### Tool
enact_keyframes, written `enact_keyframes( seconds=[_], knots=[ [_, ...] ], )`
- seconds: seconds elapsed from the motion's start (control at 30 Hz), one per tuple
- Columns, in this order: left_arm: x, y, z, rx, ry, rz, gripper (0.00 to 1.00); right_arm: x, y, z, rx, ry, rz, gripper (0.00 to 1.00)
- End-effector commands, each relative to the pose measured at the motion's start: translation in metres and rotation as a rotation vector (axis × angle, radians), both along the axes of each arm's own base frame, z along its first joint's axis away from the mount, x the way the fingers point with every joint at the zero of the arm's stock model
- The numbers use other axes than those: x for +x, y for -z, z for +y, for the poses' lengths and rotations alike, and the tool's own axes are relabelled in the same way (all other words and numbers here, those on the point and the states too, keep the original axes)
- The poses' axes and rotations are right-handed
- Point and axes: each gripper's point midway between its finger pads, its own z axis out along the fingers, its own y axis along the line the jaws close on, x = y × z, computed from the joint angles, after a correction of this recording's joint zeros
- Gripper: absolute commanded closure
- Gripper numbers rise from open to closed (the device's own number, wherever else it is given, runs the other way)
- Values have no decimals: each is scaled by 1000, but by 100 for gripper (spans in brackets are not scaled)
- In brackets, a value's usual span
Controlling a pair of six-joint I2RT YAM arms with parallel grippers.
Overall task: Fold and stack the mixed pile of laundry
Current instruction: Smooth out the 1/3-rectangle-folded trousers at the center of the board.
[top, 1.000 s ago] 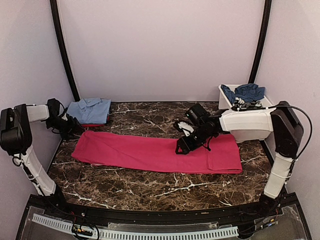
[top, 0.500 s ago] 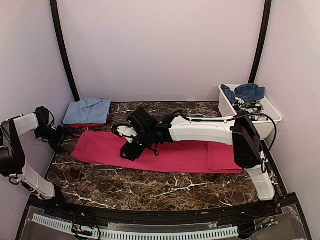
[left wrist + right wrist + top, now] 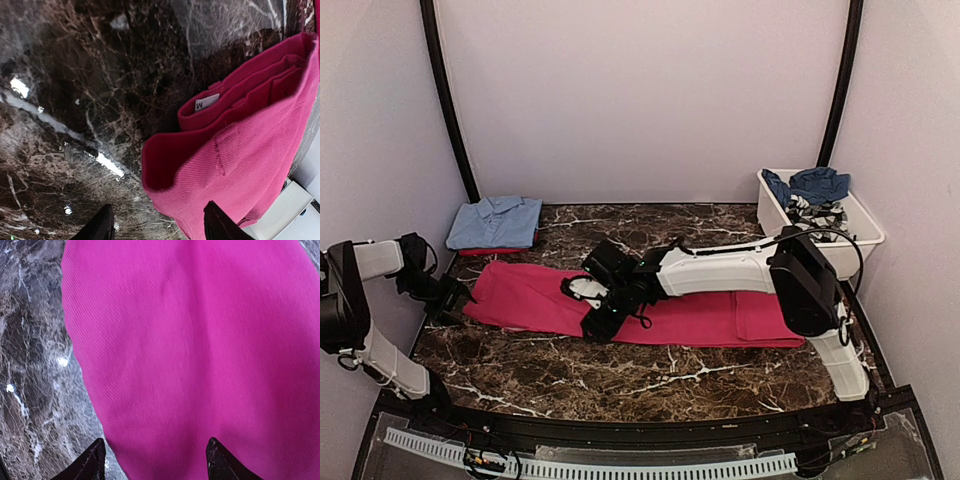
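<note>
From above, the table (image 3: 720, 375) is dark brown marble with white veins, closed in by plain lilac walls, with a black pole (image 3: 445, 100) running up each far corner. The magenta-pink garment (image 3: 720, 318) lies flat in a long strip across the middle of the table. A folded light blue shirt (image 3: 497, 221) sits at the far left corner. At the far right, a white tub (image 3: 772, 215) holds the navy-blue garment (image 3: 810, 183) and the grey-and-white patterned one (image 3: 820, 212). The left gripper (image 3: 455, 298) is low at the pink strip's left end. The right gripper (image 3: 595, 320) reaches across to the strip's near edge, left of centre.

In the left wrist view, the glossy marble reflects bright spots of light. The pink garment's layered end shows a white tag (image 3: 206, 103) marked M. The jaws stand apart and empty, the garment's edge just beside one fingertip (image 3: 220, 227).

In the right wrist view, pink cloth fills most of the frame, with marble at the left. The jaws are spread wide over the cloth, clasping nothing.
</note>
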Motion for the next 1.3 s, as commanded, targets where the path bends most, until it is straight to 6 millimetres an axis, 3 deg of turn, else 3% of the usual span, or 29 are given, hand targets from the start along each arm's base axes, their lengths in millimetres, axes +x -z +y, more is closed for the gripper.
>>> enact_keyframes(
  seconds=[0.0, 0.17, 0.27, 0.3, 0.37, 0.47, 0.67, 0.73, 0.87, 0.93, 1.0, 1.07, 1.13, 1.27],
  knots=[
    [2, 13, -11, -23, 14, -1, 45, -1, -31, -24, 25, 40, -52, 32],
    [15, 16, -14, -42, 14, -55, 73, -13, -12, -63, -23, 71, -67, 31],
    [22, 16, -14, -46, 28, -72, 83, -16, -3, -72, -51, 76, -64, 31],
    [25, 15, -14, -45, 35, -82, 94, -14, 0, -74, -65, 85, -77, 31],
    [32, 5, -15, -47, 43, -126, 100, -9, 5, -78, -96, 103, -104, 31],
    [51, -25, -12, -30, 54, -237, 100, -1, 9, -81, -120, 123, -138, 31],
    [103, -118, -11, 20, 137, -542, 100, 14, 5, -84, -136, 169, -204, 34],
    [118, -137, -14, 27, 178, -598, 100, 23, 2, -85, -149, 194, -237, 40],
    [147, -151, -32, -48, 264, -682, 100, 45, -20, -89, -128, 261, -294, 69],
    [154, -166, -42, -67, 317, -755, 100, 51, -32, -92, -113, 285, -319, 79],
    [158, -187, -48, -34, 372, -872, 100, 58, -41, -98, -102, 310, -342, 96],
    [158, -190, -45, 19, 383, -934, 100, 59, -40, -102, -98, 314, -336, 100],
    [152, -161, -35, 35, 341, -853, 100, 56, -35, -103, -95, 306, -324, 100],
    [134, -79, -26, 7, 252, -590, 100, 47, -21, -99, -96, 270, -276, 100]
  ],
)
